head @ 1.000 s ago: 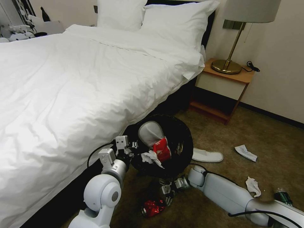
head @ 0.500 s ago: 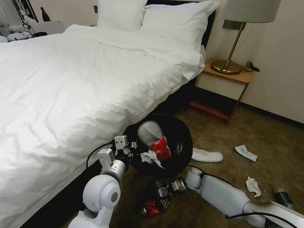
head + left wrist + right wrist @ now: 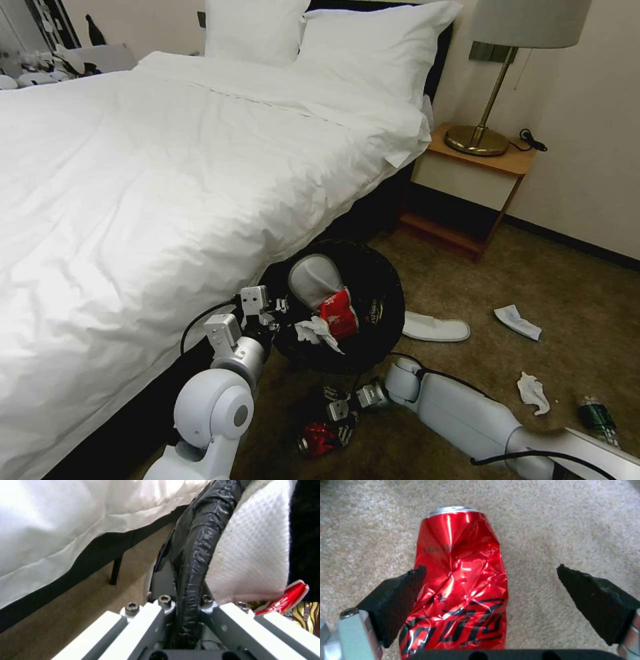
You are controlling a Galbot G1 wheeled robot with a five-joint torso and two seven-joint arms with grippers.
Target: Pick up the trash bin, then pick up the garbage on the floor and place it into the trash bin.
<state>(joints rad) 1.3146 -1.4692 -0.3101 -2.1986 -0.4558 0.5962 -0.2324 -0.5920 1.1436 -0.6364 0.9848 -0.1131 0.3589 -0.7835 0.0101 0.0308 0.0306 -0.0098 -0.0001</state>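
Since a second ago, the right end effector (image 3: 337, 420) has shifted only slightly, staying low by the crushed red can (image 3: 319, 437) on the carpet (image 3: 547, 293), near the robot and slightly left of centre; the bin and the left arm have stayed where they were. In the right wrist view, the black fingers (image 3: 398, 597) are spread wide on either side of the can (image 3: 460, 590), one pad touching its dented flank and the other well clear, so nothing is gripped yet. The can lies flat with its long axis running straight away from the wrist, silver top farthest, so the fingers stand across its narrow width, which looks suited to closing on it. The right arm is plainly the nearer one. The left end effector (image 3: 270, 312) is clenched on the rim of the trash bin (image 3: 373, 280), which is held tilted beside the bed (image 3: 167, 187), its mouth facing the camera. In the left wrist view the black liner-wrapped rim (image 3: 193, 555) is seen pinched between the metal fingers. Inside the bin are a white slipper (image 3: 313, 279), a red snack packet (image 3: 338, 313) and a crumpled tissue (image 3: 315, 331) at the lip. On the carpet to the right are left a second slipper (image 3: 437, 329), two tissues (image 3: 517, 322) and, nearer, a green bottle (image 3: 595, 417).
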